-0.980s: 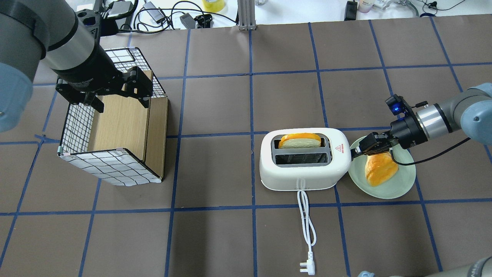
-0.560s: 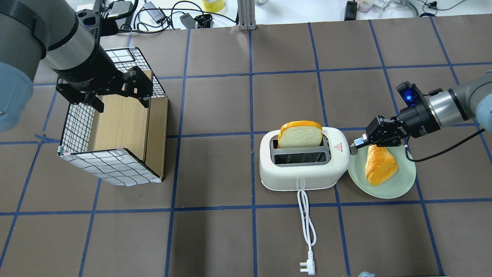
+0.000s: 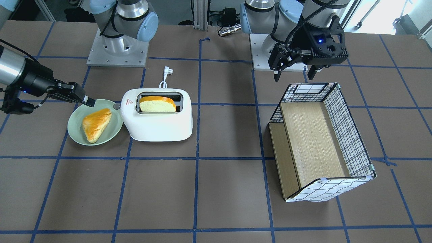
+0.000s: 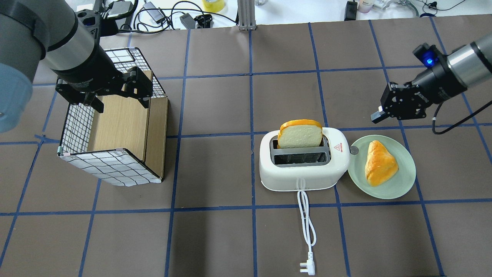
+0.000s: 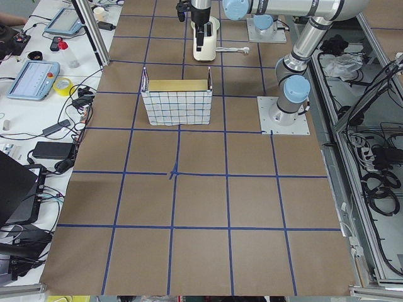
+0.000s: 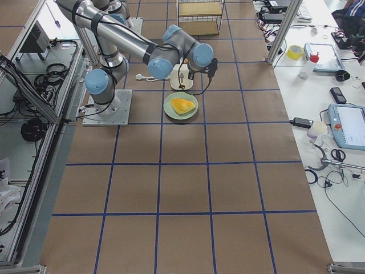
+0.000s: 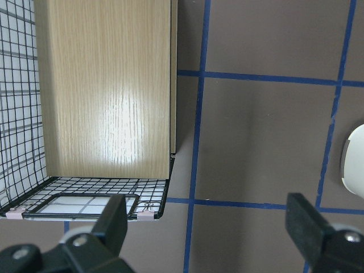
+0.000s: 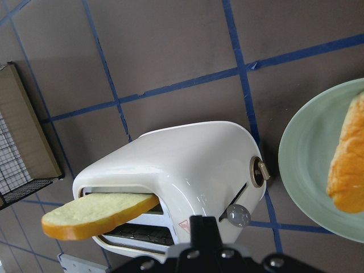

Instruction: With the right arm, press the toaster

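The white toaster point(image 4: 303, 169) stands mid-table with a bread slice point(image 4: 300, 134) standing up out of its far slot. Its grey end button point(image 4: 353, 150) faces the plate. My right gripper point(image 4: 376, 116) is shut and empty. It hovers beyond the toaster's button end, apart from it, also in the front view point(image 3: 88, 100). The right wrist view looks down on the toaster point(image 8: 187, 165) and its grey knob point(image 8: 238, 214). My left gripper point(image 4: 121, 103) is open over the checked box point(image 4: 111, 165).
A green plate point(image 4: 403, 184) with a pastry point(image 4: 380, 163) sits right beside the toaster's button end. The toaster's white cord point(image 4: 307, 223) and plug point(image 4: 307, 266) run toward the robot's side. Cables and tools lie past the table's far edge.
My right gripper has lifted off the toaster's button end and drawn back up and to the right. The bread slice has risen out of the slot. The left arm has not moved.
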